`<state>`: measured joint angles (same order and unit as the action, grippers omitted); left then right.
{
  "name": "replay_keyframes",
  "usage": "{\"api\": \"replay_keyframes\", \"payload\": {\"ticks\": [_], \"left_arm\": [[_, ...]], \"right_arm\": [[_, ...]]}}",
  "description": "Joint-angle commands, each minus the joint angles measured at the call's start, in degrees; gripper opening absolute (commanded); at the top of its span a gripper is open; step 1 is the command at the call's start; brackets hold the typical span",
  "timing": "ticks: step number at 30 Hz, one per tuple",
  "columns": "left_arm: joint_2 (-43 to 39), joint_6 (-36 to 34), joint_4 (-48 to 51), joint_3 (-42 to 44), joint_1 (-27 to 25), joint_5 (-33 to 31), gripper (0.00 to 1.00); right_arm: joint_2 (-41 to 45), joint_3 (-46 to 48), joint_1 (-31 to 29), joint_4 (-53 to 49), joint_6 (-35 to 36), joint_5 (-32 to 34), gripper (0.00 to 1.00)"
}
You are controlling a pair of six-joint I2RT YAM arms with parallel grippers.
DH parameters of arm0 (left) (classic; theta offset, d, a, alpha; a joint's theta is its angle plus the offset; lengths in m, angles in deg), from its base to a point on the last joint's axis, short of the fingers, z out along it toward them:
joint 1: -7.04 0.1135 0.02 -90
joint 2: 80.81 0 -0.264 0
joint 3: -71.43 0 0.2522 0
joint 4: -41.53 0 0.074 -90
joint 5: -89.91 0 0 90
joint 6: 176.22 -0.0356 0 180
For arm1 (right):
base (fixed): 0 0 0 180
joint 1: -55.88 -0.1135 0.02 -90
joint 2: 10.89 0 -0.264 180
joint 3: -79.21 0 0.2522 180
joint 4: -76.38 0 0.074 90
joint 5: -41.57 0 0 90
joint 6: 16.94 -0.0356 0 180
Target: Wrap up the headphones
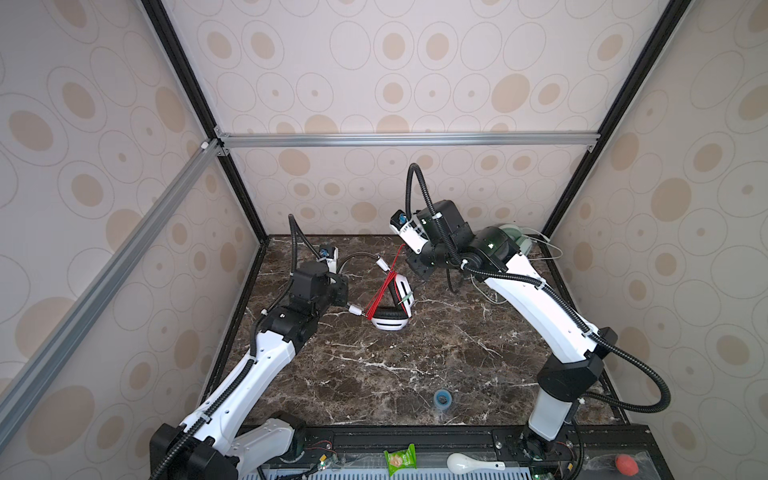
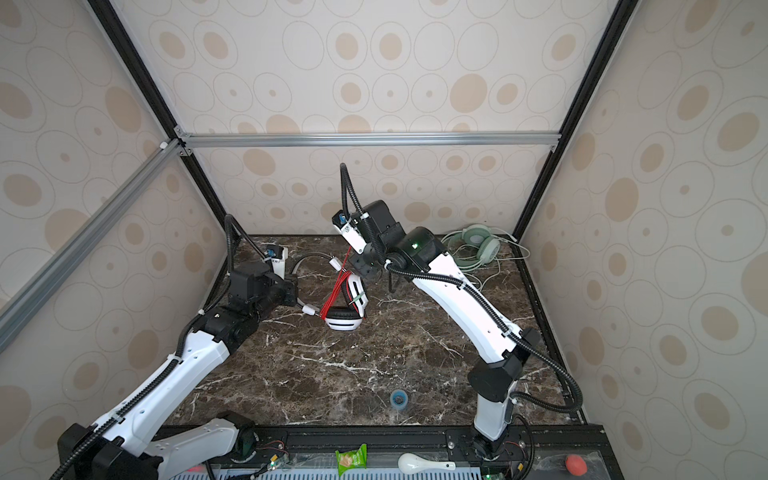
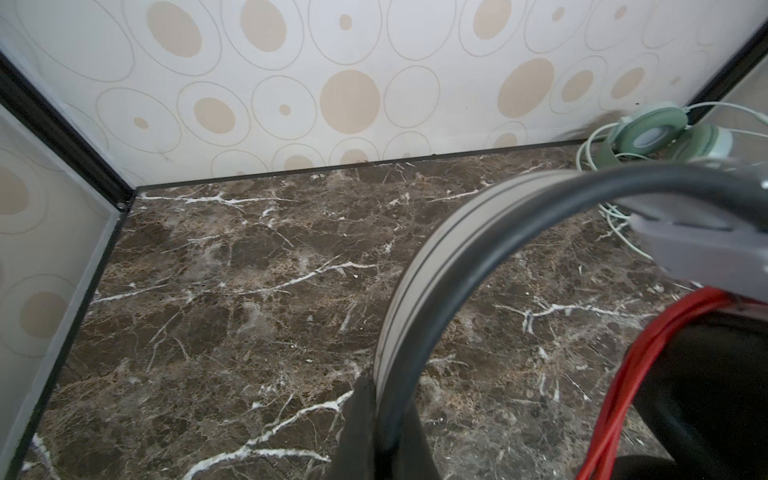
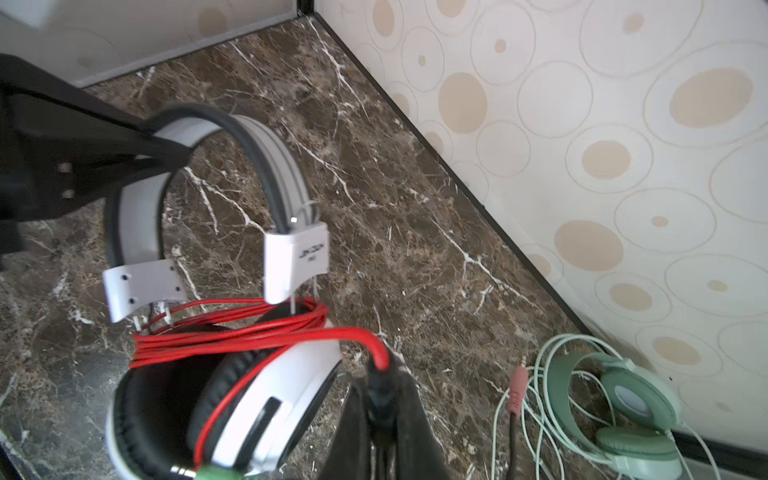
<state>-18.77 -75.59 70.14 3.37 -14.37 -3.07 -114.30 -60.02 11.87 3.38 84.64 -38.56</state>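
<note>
The white headphones (image 1: 392,309) (image 2: 347,305) hang above mid-table, black pads showing and the red cord (image 4: 232,336) (image 3: 623,374) looped several times round the ear cups. My left gripper (image 1: 340,286) (image 2: 296,291) (image 3: 384,415) is shut on their grey headband (image 3: 419,266) (image 4: 266,137). My right gripper (image 1: 409,259) (image 2: 356,259) (image 4: 384,399) is shut on the cord's dark plug end, and the cord rises taut to it. The mint green headphones (image 2: 478,245) (image 4: 636,399) (image 3: 665,133) sit in the back right corner with their pale cord loose around them. In a top view the right arm partly hides this green pair (image 1: 519,241).
A small blue ring (image 1: 442,399) (image 2: 399,399) lies on the marble near the front. On the front ledge are a green packet (image 1: 400,459), a white spoon (image 1: 465,461) and a red ball (image 1: 626,464). Patterned walls close the back and both sides.
</note>
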Motion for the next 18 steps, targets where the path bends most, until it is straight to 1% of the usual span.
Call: {"api": "replay_keyframes", "payload": {"ticks": [1,5,9,12,14,18], "left_arm": [[-2.7,-1.8,2.1,-0.3,-0.3,3.0,0.00],[-4.1,-2.9,3.8,-0.4,-0.4,3.6,0.00],[-5.4,-4.2,4.6,-0.2,-1.0,4.9,0.00],[-6.2,-3.7,4.5,-0.3,-1.1,6.7,0.00],[-6.5,-3.0,4.3,-0.8,-1.1,8.2,0.00],[-6.7,-2.2,4.3,-2.6,-1.1,9.8,0.00]], "right_arm": [[0.2,-2.2,2.6,-1.4,-1.8,1.8,0.00],[-0.1,-0.7,4.1,-0.3,-0.6,1.0,0.00],[-2.8,-1.4,4.6,-2.2,1.5,1.2,0.00],[-3.5,1.2,4.7,-0.9,2.4,0.2,0.00],[-3.0,4.1,5.0,1.1,2.7,-2.1,0.00],[-0.3,11.3,7.3,5.9,2.4,-9.5,0.00]]}}
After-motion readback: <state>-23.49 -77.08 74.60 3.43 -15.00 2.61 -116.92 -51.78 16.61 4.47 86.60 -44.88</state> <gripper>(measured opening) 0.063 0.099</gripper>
